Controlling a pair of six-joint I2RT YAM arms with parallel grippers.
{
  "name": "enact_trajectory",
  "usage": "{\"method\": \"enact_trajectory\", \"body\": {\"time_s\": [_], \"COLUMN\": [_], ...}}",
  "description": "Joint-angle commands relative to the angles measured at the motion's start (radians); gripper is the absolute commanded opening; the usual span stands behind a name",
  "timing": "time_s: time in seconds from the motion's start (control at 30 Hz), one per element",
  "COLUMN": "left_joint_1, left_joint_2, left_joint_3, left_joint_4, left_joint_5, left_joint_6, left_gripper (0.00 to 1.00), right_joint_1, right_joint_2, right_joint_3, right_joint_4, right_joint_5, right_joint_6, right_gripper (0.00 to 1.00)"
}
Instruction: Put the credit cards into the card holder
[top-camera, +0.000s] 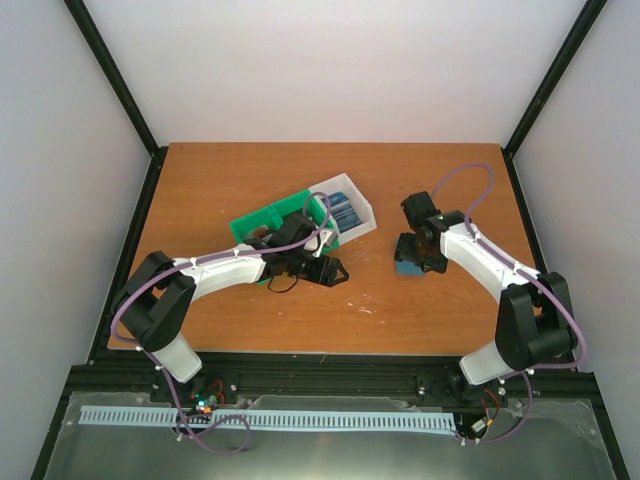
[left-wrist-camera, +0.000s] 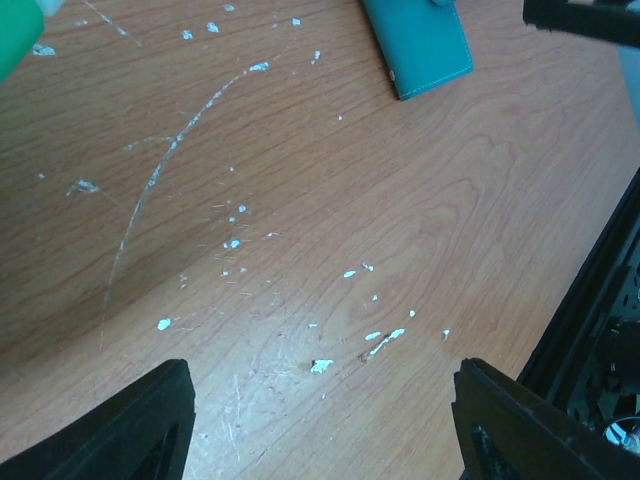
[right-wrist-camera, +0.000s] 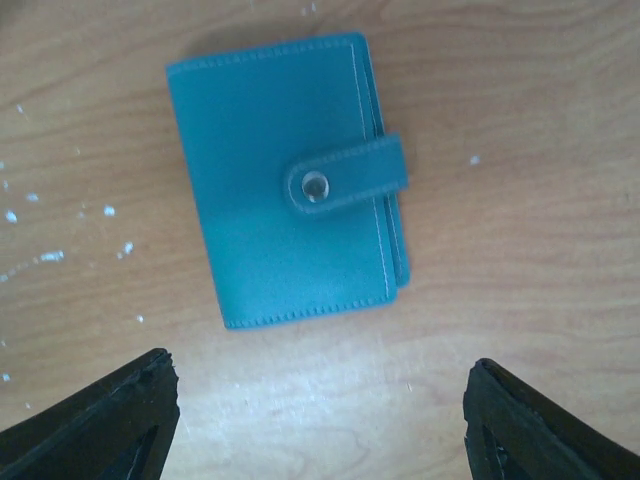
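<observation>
The card holder (right-wrist-camera: 290, 180) lies flat on the table (top-camera: 250, 170). It is teal-blue and folded shut. A little strap (right-wrist-camera: 350, 178) goes over its edge and is closed with a round metal snap (right-wrist-camera: 315, 186).

The right gripper (right-wrist-camera: 320, 400) hangs just over the card holder. Its two black fingers (right-wrist-camera: 95, 420) are spread wide apart and hold nothing. In the right wrist view the card holder sits just past the fingertips, not between them, and the fingers do not touch it.

To the left of the card holder, and a bit farther back, is a white bin (top-camera: 365, 208). Some blue and dark flat things lie in it. They may be the credit cards (top-camera: 345, 212), but they are too small in the top view to be sure. A green bin (top-camera: 265, 222) sits right beside the white bin, on the side away from the card holder.

The left gripper (left-wrist-camera: 320, 400) is also left of the card holder, well apart from it and near the green bin. Its fingers (left-wrist-camera: 140, 425) are wide apart too, with only bare wood under them. The wood there has white specks (left-wrist-camera: 320, 366) and a long thin curved scratch (left-wrist-camera: 150, 185). In the left wrist view the card holder shows at the far top edge.
</observation>
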Motion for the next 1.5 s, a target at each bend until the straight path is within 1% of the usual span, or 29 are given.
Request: {"method": "enact_trajectory", "body": {"time_s": [0.0,0.13,0.23,0.37,0.5,0.6,0.73,0.83,1.0,1.03,1.13,1.33,1.47], "left_joint_1": [-0.004,-0.004,-0.005,-0.004,-0.005,-0.005,-0.004,-0.004,-0.002,-0.001,0.001,0.012,0.021], "left_joint_2": [-0.025,-0.026,-0.026,-0.022,-0.009,0.001,0.019,0.037,0.058,0.063,0.077,0.086,0.079], "left_joint_3": [0.026,0.024,0.018,0.016,0.024,0.032,0.045,0.061,0.082,0.081,0.077,0.027,-0.004], "left_joint_4": [0.022,0.02,0.027,0.029,0.025,0.023,0.023,0.024,0.03,0.063,0.093,0.127,0.139], "left_joint_5": [-0.014,-0.009,0.01,0.017,0.02,0.019,0.016,0.014,0.013,0.012,0.021,0.01,-0.007], "left_joint_6": [-0.042,-0.058,-0.064,-0.068,-0.067,-0.064,-0.06,-0.061,-0.079,-0.086,-0.109,-0.155,-0.189], "left_gripper": [0.73,0.76,0.75,0.74,0.73,0.73,0.73,0.72,0.72,0.72,0.72,0.71,0.71], "right_joint_1": [-0.022,-0.078,-0.106,-0.159,-0.203,-0.224,-0.225,-0.226,-0.223,-0.22,-0.181,-0.046,0.041], "right_joint_2": [0.071,0.125,0.164,0.194,0.245,0.282,0.312,0.322,0.276,0.269,0.243,0.186,0.18], "right_joint_3": [0.048,0.047,0.039,0.037,0.067,0.08,0.061,0.037,-0.047,-0.065,-0.125,-0.208,-0.223], "right_joint_4": [0.033,0.119,0.2,0.263,0.27,0.252,0.254,0.263,0.294,0.299,0.316,0.362,0.395], "right_joint_5": [0.067,0.023,-0.086,-0.189,-0.218,-0.185,-0.23,-0.298,-0.383,-0.402,-0.441,-0.47,-0.47], "right_joint_6": [-0.042,-0.106,-0.194,-0.239,-0.25,-0.26,-0.27,-0.261,-0.233,-0.226,-0.215,-0.135,-0.089], "right_gripper": [0.78,0.77,0.74,0.73,0.72,0.7,0.63,0.54,0.47,0.46,0.43,0.39,0.37]}}
